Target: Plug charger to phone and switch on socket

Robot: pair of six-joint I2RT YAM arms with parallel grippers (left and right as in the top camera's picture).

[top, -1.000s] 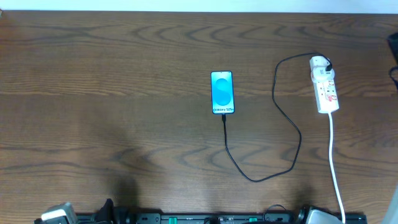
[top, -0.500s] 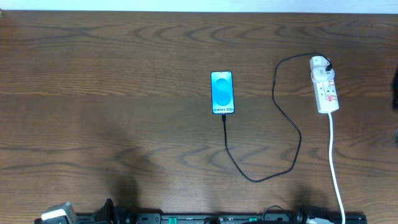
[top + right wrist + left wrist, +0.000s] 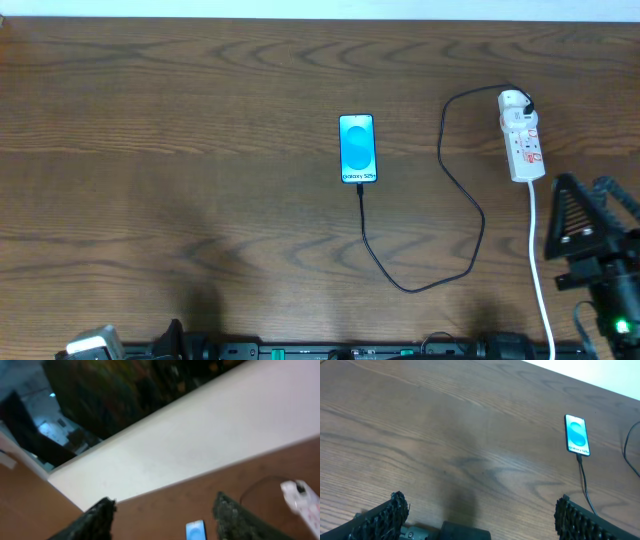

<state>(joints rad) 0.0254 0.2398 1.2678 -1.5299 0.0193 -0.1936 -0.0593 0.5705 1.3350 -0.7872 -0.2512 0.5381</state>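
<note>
on the table, phone: the phone [image 3: 358, 149] lies flat on the brown wood table [image 3: 150, 150], cyan screen up, its long side running away from me.
charger: the charger [image 3: 440, 150], a thin black cable, meets the phone's near short edge with its small connector. from there it loops toward me, swings out to the phone's right and climbs back to the far end of the socket.
socket: the socket [image 3: 522, 140] lies to the right of the phone, well apart from it and about level with it. red marks show on top, but the switches are too small for me to tell how they stand.
white cord: the white cord [image 3: 537, 260] runs from the socket toward me, farther right of the phone than the black loop.
right gripper: my right gripper [image 3: 583, 183] hangs right of the phone, past the white cord. its fingers [image 3: 95, 520] stand apart with nothing between them.
left gripper: my left gripper [image 3: 480, 497] is spread wide and empty over bare wood, left of the phone and nearer me.
</note>
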